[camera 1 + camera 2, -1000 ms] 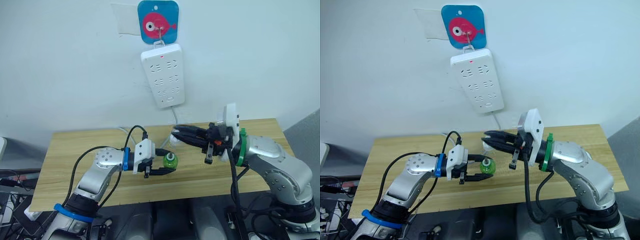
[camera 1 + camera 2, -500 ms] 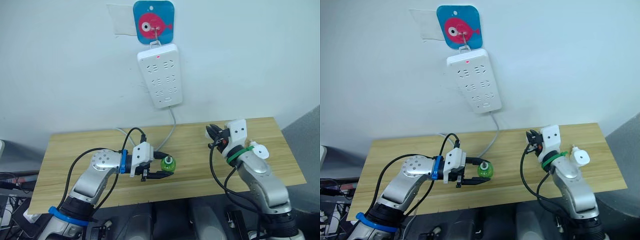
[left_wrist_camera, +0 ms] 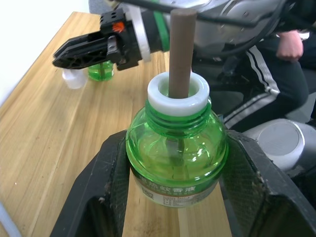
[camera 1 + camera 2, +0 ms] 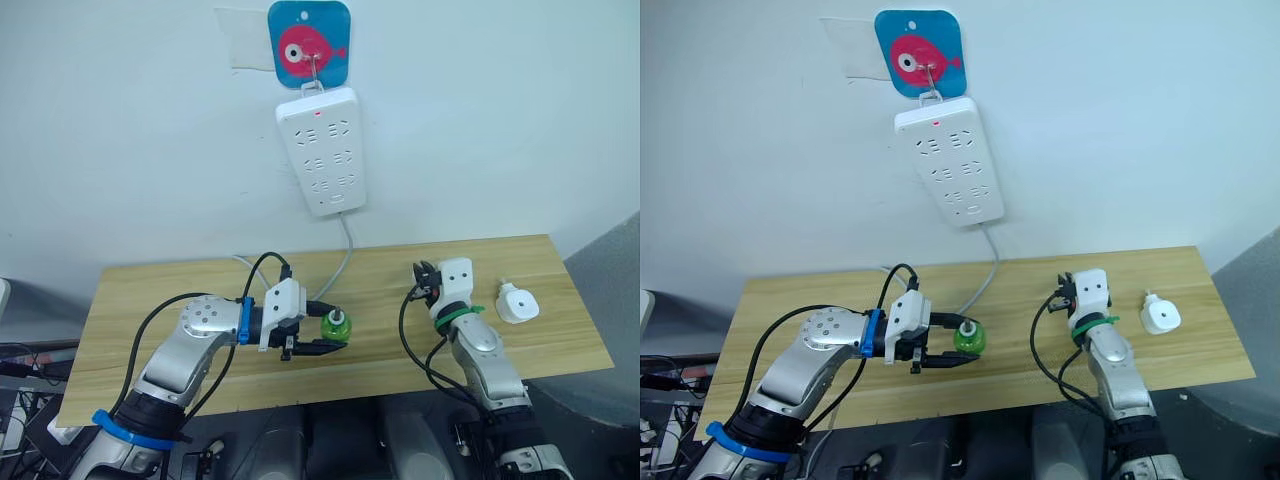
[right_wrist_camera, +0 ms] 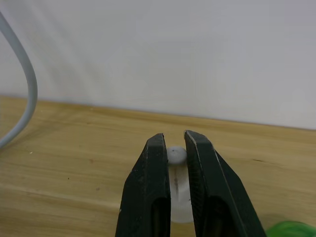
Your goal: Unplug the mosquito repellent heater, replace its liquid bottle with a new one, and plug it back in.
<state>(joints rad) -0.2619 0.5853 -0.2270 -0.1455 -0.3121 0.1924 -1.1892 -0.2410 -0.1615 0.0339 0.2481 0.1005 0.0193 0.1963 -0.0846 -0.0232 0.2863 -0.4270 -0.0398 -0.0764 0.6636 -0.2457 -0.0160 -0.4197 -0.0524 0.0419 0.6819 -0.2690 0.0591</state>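
Observation:
My left gripper [image 4: 340, 328] is shut on a green liquid bottle [image 3: 177, 148] with a white collar and a brown wick, held upright just above the table's middle. The white mosquito repellent heater [image 4: 517, 303] lies unplugged on the table at the right. My right gripper [image 4: 418, 272] hovers low, left of the heater, its fingers almost together. A small white round piece [image 5: 176, 155] shows in their narrow gap; whether it is pinched is unclear. In the left wrist view a second green bottle [image 3: 101, 71] and a clear cap [image 3: 74, 79] stand beyond the held bottle.
A white power strip [image 4: 321, 150] hangs on the wall under a blue fish sign [image 4: 308, 45]. Its grey cable [image 4: 345, 255] drops to the wooden table [image 4: 160, 290]. A person's hand [image 3: 291, 47] and striped trousers show past the table's edge.
My right arm has pulled back from the middle of the table to the right and dropped low. The heater now shows on the table. The left gripper still holds the bottle in place.

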